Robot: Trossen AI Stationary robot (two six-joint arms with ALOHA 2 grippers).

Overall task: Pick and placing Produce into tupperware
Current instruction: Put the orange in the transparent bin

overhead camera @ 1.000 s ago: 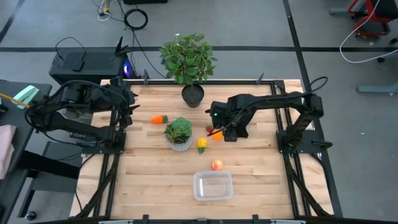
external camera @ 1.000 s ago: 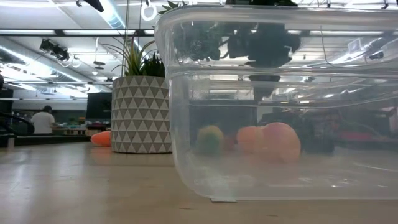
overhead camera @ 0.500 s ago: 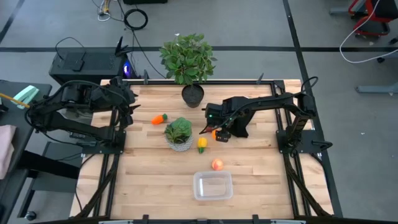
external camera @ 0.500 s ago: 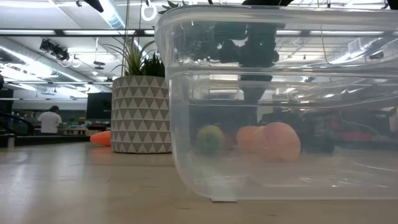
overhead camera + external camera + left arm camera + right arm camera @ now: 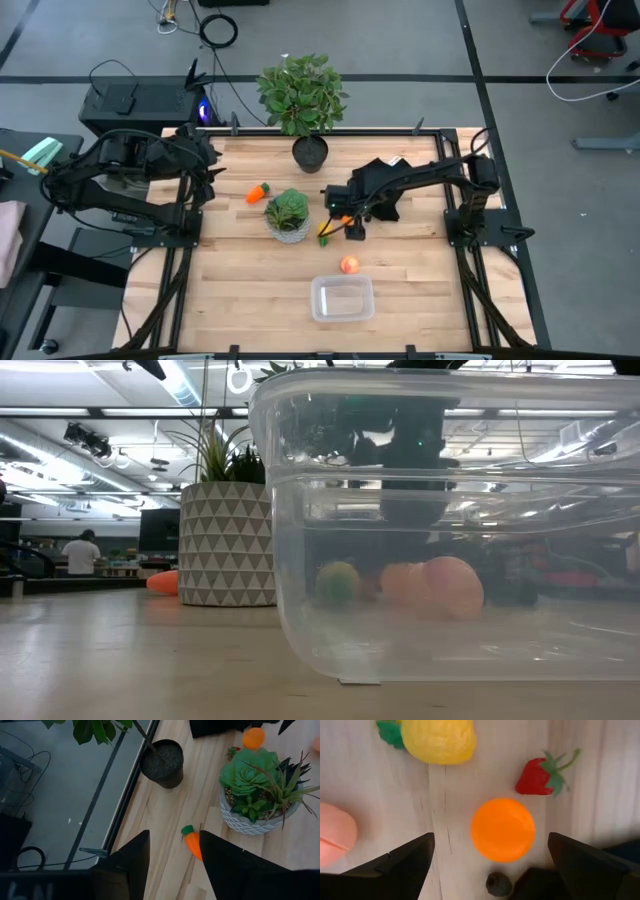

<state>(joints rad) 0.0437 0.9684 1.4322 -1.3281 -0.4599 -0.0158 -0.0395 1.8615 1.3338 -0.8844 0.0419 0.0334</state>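
Five pieces of produce lie on the wooden table (image 5: 420, 280), none of them in the tupperware (image 5: 342, 298). Directly below the right gripper (image 5: 490, 865), between its widely spread fingers (image 5: 402, 865) and held by neither, sits the orange ball (image 5: 503, 829). Just past the ball from that gripper lie one red strawberry (image 5: 541, 774) and one yellow piece (image 5: 438, 739) with a green leaf; one peach-coloured piece (image 5: 336, 838) lies off to one side, on the way toward the tupperware. The one clear, empty container stands well apart from the right gripper, near the table's front edge.

One orange carrot (image 5: 193, 842) with a green top lies just ahead of the left gripper (image 5: 172, 857), whose fingers stand partly apart with nothing between them, over the table's back left part.

Two plants stand nearby: a leafy succulent in a white patterned pot (image 5: 288, 214), between the carrot and the right gripper and close beside the yellow piece, and a tall green plant in a black pot (image 5: 310, 152) at the back edge. No writing can be read. In the low view a person (image 5: 79, 552) stands far off in the room.
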